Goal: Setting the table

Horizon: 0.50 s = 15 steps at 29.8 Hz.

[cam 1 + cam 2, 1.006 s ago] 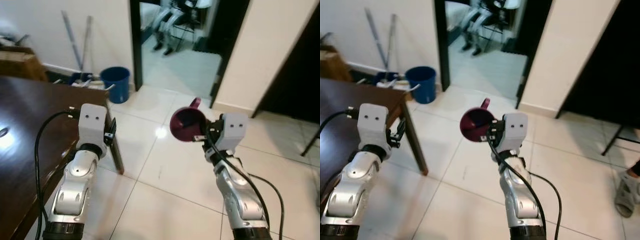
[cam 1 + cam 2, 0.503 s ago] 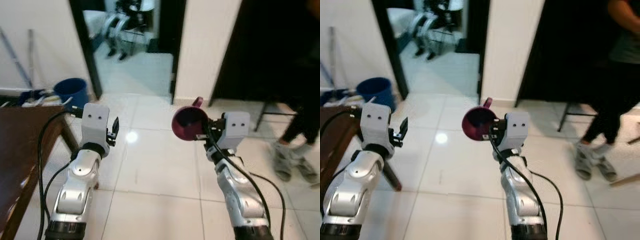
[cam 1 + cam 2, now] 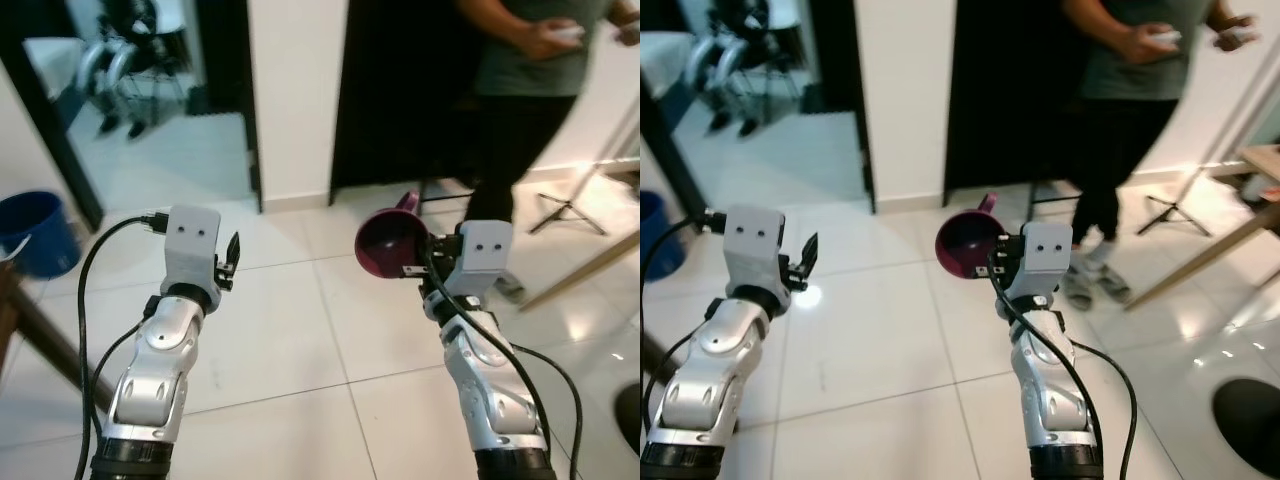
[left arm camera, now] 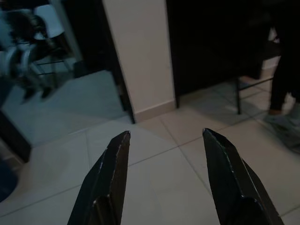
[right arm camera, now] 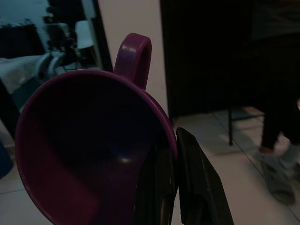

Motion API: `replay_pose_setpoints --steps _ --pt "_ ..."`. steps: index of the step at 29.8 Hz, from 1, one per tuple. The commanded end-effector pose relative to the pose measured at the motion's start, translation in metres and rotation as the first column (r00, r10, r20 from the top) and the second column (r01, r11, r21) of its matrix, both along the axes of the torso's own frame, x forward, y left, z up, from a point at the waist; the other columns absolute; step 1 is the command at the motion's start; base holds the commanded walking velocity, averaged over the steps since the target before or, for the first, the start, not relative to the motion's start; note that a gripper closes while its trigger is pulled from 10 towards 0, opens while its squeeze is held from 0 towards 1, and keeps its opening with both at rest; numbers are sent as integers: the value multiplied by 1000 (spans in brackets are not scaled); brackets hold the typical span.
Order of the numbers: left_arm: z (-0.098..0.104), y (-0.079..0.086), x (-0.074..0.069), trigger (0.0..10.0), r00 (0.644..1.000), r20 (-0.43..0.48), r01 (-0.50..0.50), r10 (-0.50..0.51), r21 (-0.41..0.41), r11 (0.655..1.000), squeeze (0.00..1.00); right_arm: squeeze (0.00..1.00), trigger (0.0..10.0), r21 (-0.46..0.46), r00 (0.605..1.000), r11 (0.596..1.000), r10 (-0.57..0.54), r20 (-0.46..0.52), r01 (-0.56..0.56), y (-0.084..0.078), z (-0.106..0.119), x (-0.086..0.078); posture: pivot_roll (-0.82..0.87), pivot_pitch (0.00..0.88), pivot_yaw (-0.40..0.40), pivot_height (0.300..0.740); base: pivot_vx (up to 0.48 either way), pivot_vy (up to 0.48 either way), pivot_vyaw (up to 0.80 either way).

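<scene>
While a blue bucket [image 3: 28, 232] is sitting at the far left by a doorway, the left gripper [image 4: 164, 173] is hovering over the white tiled floor [image 3: 290, 330] with its fingers spread apart and nothing between them. To its right, the right gripper [image 3: 412, 268] is pinching the rim of a maroon cup [image 3: 388, 243], holding it aloft, mouth tipped toward the camera. Farther right, a person [image 3: 520, 90] is standing, apparently holding a small object, though blur obscures it.
</scene>
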<state>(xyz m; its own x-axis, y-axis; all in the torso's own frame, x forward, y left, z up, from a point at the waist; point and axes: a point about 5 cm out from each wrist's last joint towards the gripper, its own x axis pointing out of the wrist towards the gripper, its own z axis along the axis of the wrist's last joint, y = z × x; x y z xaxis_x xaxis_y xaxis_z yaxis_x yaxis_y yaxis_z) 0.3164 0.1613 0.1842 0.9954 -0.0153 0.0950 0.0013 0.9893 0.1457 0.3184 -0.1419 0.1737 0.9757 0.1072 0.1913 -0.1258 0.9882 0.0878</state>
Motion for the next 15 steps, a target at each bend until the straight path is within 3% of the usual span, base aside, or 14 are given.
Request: replay_pose_setpoints --steps 1,15 --pt "-3 1 0 10000 1000 -14 -9 9 -6 1000 0 0 10000 2 1000 1000 3 -7 -3 0 -2 -2 -58 0 88 740 0 0 -800" --pt "-4 2 1 10000 1000 -13 -14 14 -10 1000 0 0 10000 -1 1000 1000 1 -9 -1 0 -2 -1 -67 0 85 740 0 0 -800"
